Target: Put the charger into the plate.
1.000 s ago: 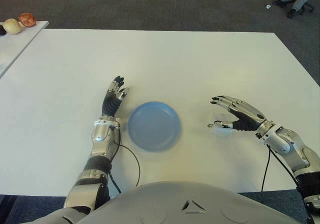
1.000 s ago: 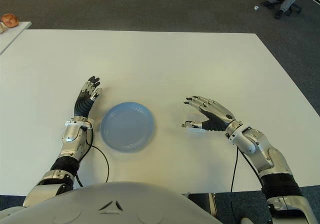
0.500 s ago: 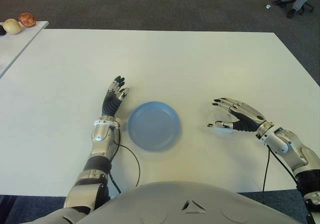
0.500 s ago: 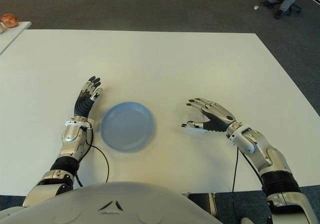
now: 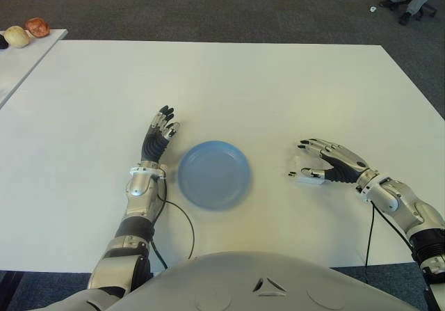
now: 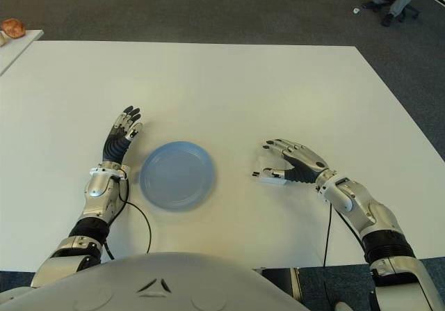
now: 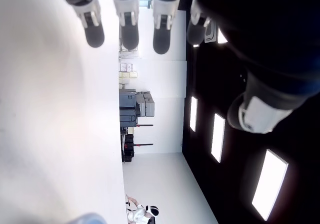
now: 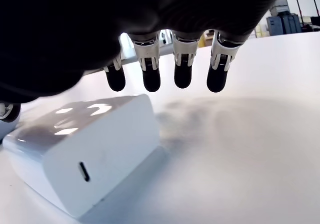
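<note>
Table [image 5: 229, 81]: wide white top, slick and bare around the work, so a nudged block could skid instead of lifting
Plate [image 5: 214, 174]: blue, empty, well apart from the charger on its right; a loose hold could give way on the carry across
Left hand [image 5: 159, 135]: idle just left of the plate, fingers straight and empty
Right hand [image 6: 292, 163]: arched over the charger, fingers spread, not clamped; closing off-centre could tip it out
Charger [image 8: 85, 151]: small white block on the table under the right hand, smooth faces look slippery

No readable text or labels appear anywhere.
</note>
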Tool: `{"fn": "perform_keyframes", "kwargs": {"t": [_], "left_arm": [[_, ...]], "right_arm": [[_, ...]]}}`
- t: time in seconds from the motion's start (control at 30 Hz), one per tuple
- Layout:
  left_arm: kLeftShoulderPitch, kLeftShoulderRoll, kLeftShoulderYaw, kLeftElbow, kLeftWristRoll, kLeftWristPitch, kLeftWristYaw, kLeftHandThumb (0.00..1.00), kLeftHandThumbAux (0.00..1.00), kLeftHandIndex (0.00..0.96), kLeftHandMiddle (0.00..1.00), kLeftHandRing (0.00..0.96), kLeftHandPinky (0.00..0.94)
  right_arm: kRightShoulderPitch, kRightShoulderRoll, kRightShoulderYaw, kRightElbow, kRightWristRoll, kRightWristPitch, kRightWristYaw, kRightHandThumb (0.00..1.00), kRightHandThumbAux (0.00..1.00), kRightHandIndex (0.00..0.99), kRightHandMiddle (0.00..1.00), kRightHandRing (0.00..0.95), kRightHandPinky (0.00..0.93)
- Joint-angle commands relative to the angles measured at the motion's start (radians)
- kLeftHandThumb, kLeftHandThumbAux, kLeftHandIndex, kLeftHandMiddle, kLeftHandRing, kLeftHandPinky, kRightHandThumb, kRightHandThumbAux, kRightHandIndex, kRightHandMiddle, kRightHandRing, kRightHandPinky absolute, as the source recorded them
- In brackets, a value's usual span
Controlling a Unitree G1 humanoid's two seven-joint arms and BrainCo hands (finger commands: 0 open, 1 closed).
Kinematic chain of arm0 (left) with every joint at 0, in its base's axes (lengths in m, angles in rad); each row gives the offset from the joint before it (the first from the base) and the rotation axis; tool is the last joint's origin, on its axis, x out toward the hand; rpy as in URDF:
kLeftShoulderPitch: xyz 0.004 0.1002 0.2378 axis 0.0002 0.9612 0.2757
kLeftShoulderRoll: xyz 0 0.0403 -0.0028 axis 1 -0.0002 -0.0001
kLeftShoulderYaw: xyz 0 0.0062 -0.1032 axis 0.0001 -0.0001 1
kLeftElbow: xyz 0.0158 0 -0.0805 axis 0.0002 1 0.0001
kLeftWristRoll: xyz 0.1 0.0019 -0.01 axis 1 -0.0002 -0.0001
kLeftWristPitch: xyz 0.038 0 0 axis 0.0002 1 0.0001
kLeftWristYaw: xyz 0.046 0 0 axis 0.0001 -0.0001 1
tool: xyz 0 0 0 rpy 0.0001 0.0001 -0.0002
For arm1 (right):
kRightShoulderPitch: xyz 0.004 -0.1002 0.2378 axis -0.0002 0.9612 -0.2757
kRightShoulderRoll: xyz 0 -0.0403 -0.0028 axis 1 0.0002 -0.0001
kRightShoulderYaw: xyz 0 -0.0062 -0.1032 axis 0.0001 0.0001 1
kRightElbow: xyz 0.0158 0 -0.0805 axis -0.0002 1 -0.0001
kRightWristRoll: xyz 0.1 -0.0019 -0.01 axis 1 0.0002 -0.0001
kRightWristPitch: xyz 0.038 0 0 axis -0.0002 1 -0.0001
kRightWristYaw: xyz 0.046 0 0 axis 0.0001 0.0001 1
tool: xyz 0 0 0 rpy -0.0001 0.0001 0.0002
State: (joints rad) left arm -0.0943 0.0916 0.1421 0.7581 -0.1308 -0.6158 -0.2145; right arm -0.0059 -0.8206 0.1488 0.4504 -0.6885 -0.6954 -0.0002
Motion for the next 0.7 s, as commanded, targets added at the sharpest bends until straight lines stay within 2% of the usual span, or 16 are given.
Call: {"fn": "perform_keyframes", "kwargs": {"t": [0.03,0.7], "left_arm": [[0.083,-0.003,0.002,0.08,0.0,0.059,-0.014,0.0,0.558,0.063,0.108,0.091,0.093],[0.087,-0.004,-0.001,0.074,0.003,0.051,-0.013,0.0,0.552,0.05,0.096,0.08,0.089]], "right_arm": [[-0.02,-0.011,0.025,0.034,-0.013,-0.013,-0.016,0.221,0.142,0.0,0.0,0.0,0.0],[-0.012,-0.04,0.057,0.014,-0.019,-0.027,-0.027,0.222,0.137,0.0,0.0,0.0,0.0]]}}
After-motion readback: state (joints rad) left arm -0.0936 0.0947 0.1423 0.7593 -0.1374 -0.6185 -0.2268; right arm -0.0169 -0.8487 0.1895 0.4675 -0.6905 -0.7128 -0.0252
